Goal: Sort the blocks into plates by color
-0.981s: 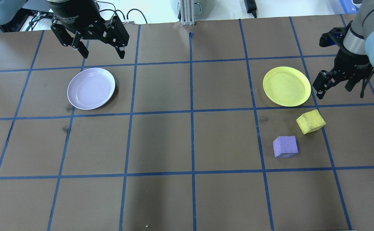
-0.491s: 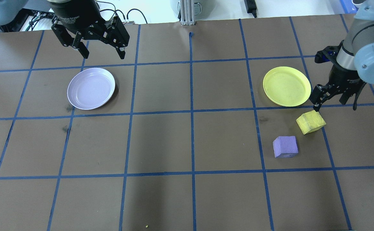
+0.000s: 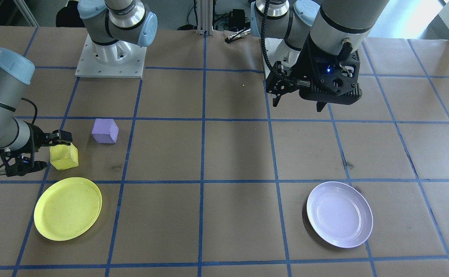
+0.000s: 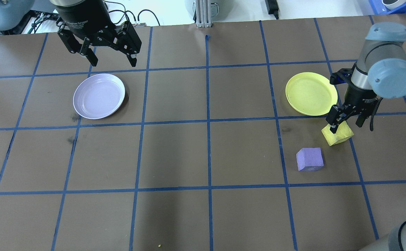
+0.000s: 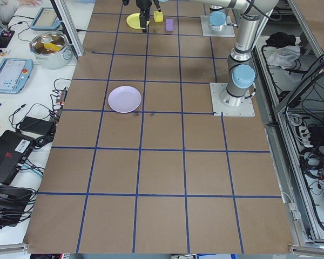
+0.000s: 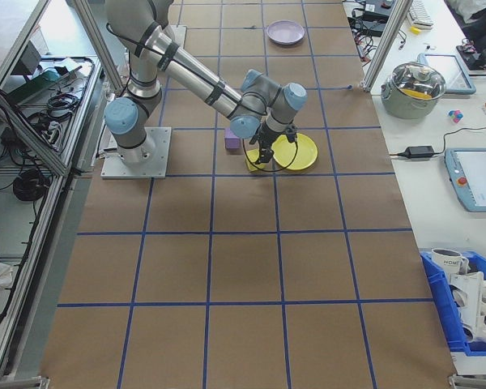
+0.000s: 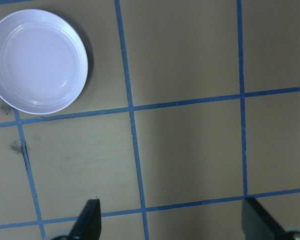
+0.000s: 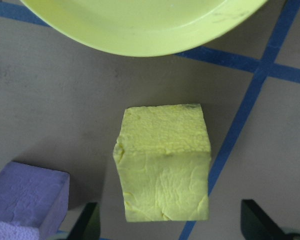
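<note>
The right gripper (image 4: 345, 124) is hanging low over the yellow block (image 4: 338, 134) with its jaws spread wide and nothing in its grasp; in the right wrist view the two fingertips (image 8: 88, 222) are showing either side of the block, apart from it. The yellow block (image 8: 162, 162) is sitting on the bench (image 4: 206, 153), just beside the near rim of the yellow plate (image 4: 311, 93) and partly over a blue tape line. The purple block (image 4: 309, 159) is lying near the yellow one, not touching it, on the side away from the plate.

The left gripper (image 4: 112, 55) is hovering high above the middle of the bench with its jaws fully apart and holding nothing. The lavender plate (image 4: 99, 96) is lying on the bench, well apart from both blocks; the left wrist view is showing that plate (image 7: 37, 61) in its upper corner.

Both plates are sitting bare in the front-facing view, the yellow one (image 3: 67, 208) and the lavender one (image 3: 339, 214)
</note>
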Robot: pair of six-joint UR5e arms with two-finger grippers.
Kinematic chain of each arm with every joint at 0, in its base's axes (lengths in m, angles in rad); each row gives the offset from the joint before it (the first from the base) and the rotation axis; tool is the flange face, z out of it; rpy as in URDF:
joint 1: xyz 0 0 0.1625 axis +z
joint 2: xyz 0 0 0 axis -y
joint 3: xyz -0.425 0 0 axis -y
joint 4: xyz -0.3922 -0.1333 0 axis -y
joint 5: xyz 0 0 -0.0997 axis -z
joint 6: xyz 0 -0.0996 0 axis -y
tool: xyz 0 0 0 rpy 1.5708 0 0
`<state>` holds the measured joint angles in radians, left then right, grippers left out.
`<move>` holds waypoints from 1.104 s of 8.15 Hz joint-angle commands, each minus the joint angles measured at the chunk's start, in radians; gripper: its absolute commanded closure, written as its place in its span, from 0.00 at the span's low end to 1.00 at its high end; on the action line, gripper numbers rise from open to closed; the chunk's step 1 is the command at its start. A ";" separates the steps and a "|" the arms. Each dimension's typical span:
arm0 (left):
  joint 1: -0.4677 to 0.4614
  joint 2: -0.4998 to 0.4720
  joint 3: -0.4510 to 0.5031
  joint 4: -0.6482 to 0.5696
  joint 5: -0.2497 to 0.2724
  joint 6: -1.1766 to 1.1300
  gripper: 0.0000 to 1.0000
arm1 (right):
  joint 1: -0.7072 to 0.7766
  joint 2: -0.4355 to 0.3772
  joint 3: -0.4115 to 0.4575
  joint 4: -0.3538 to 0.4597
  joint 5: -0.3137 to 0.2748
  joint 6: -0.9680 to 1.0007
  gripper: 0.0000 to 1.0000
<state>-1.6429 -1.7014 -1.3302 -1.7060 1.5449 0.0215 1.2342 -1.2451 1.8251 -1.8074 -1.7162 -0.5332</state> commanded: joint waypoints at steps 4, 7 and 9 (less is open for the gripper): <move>0.000 0.000 -0.004 0.000 0.001 0.000 0.00 | 0.001 0.099 -0.001 -0.116 0.019 -0.061 0.19; 0.000 0.000 -0.004 0.000 0.001 0.000 0.00 | 0.001 0.087 -0.017 -0.147 0.024 -0.142 1.00; 0.000 0.000 -0.004 0.000 0.001 0.000 0.00 | 0.004 -0.026 -0.032 -0.112 0.029 -0.121 1.00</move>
<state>-1.6429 -1.7012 -1.3346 -1.7058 1.5468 0.0215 1.2351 -1.1756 1.8051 -1.9488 -1.6925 -0.6705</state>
